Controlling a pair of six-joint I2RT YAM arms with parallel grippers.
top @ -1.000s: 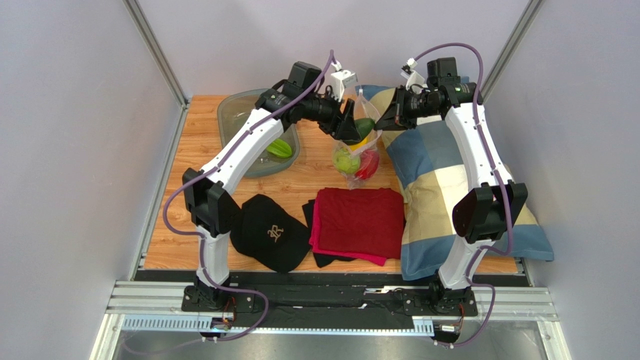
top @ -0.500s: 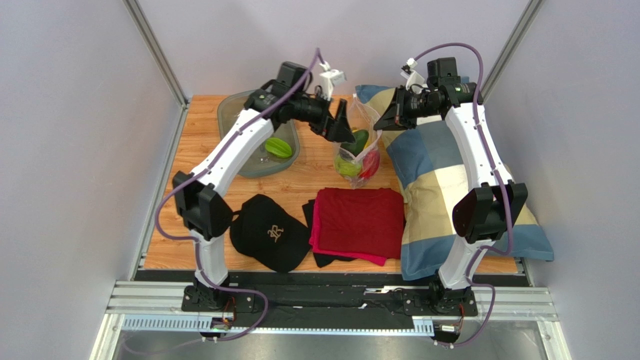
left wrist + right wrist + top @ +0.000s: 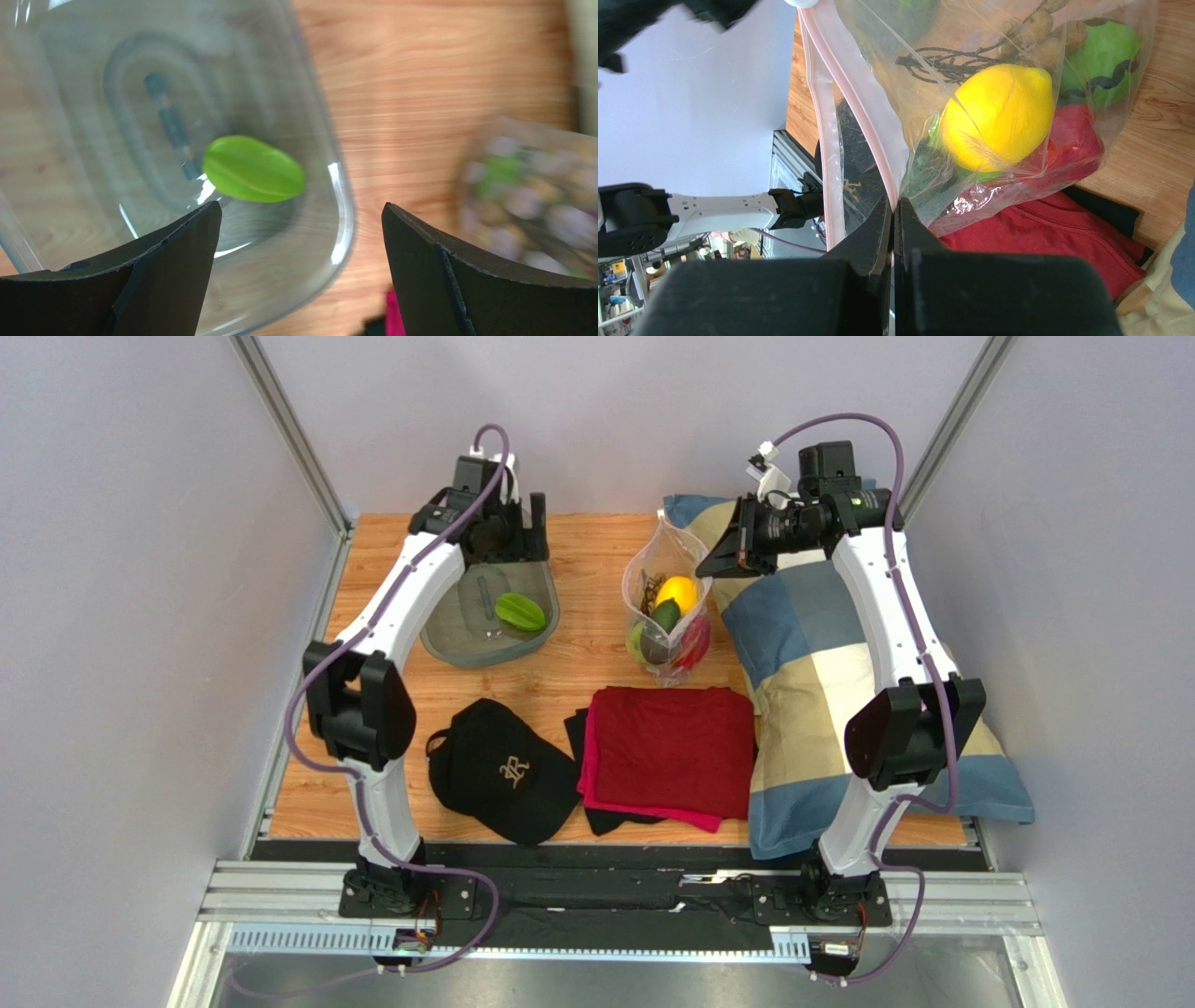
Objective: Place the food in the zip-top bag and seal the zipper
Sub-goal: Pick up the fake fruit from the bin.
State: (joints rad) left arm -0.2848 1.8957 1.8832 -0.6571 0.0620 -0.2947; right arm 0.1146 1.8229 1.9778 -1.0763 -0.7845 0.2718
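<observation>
The clear zip-top bag (image 3: 668, 609) stands open on the table, with a yellow lemon (image 3: 676, 592), a dark green piece (image 3: 665, 615), green apples and a red pepper inside. My right gripper (image 3: 710, 560) is shut on the bag's mouth edge (image 3: 893, 210), next to the pinkish zipper strip (image 3: 840, 91). The right wrist view shows the lemon (image 3: 997, 115), a green apple (image 3: 1106, 52), the red pepper (image 3: 1078, 136) and the bunch of brown longans. My left gripper (image 3: 502, 546) is open and empty above the tray. The green star fruit (image 3: 254, 169) lies in it, just ahead of the gripper (image 3: 302, 231).
The grey-green translucent tray (image 3: 456, 637) sits at the back left; its rim (image 3: 340, 210) runs below my left fingers. A black cap (image 3: 502, 767), a folded red cloth (image 3: 671, 749) on black cloth, and a plaid pillow (image 3: 842, 686) lie nearby.
My left gripper left the bag's mouth and swung left over the tray. The dark green piece it held at the bag now lies inside. The right gripper has kept its hold.
</observation>
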